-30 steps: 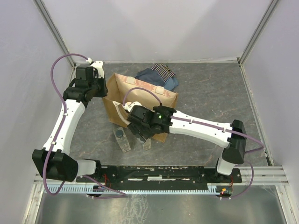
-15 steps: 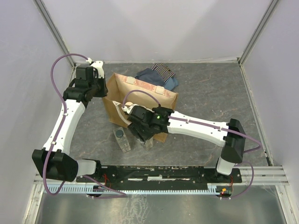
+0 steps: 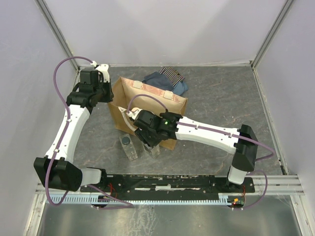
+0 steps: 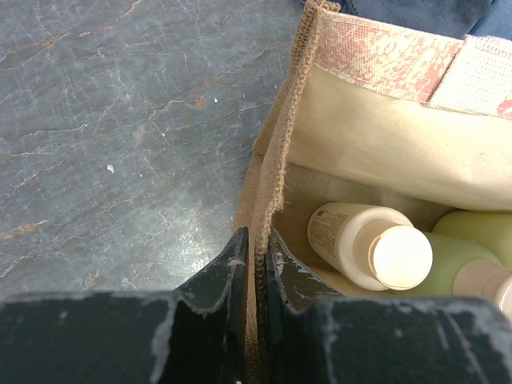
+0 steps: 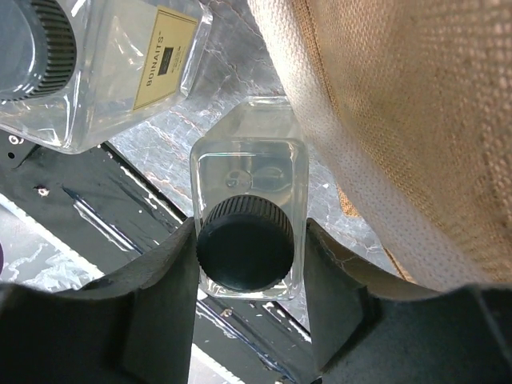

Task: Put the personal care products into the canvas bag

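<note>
Standing bag, top view: the bag (image 3: 119,116) is upright and open on the table (image 3: 221,98), left of centre, with a cloth (image 3: 165,80) just behind it.
Left jaws, top view: at the bag's left rim.
Right jaws, top view: low at the bag's near side, over a clear bottle (image 3: 155,150).
Second bottle, top view: the second bottle (image 3: 129,147) stands on the table just left of the clear bottle, outside the bag.
Left jaws, left wrist view: clenched on the bag's frayed side edge, which runs up between the two fingers.
Inside the bag, left wrist view: a cream container (image 4: 352,236) and a green bottle (image 4: 448,248) sit side by side and touching.
Right jaws, right wrist view: grasping the clear bottle, one finger pressed on each flat side, with its dark cap toward the camera.
Surroundings, right wrist view: the bag's wall is just right of the gripped bottle, and the second bottle, which has a yellow label, is upper left.
</note>
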`<action>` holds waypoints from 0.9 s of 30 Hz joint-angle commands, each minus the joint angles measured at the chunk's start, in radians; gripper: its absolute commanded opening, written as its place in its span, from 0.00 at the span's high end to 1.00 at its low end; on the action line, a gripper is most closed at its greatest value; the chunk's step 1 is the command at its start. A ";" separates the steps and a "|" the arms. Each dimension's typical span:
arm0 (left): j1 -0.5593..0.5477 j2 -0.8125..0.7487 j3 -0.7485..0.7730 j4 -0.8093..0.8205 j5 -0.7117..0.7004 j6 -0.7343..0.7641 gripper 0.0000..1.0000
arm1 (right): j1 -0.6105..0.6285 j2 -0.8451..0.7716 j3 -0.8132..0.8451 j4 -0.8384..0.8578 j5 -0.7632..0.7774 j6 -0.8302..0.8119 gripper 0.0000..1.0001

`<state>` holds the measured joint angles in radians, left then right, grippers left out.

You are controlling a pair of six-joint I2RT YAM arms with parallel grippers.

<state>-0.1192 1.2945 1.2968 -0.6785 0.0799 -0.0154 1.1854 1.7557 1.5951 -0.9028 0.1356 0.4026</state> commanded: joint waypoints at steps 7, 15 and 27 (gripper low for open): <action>0.001 0.003 0.039 0.029 0.003 0.025 0.83 | 0.009 0.067 0.014 0.017 0.010 -0.035 0.42; 0.001 0.004 0.039 0.029 0.003 0.026 0.83 | 0.008 0.099 0.018 0.023 -0.001 -0.042 0.34; 0.001 0.003 0.038 0.029 0.001 0.026 0.83 | 0.008 0.029 0.166 -0.137 0.099 -0.051 0.99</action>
<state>-0.1192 1.2961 1.2972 -0.6785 0.0799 -0.0154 1.1896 1.8656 1.6287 -0.9550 0.1562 0.3550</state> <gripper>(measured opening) 0.186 0.568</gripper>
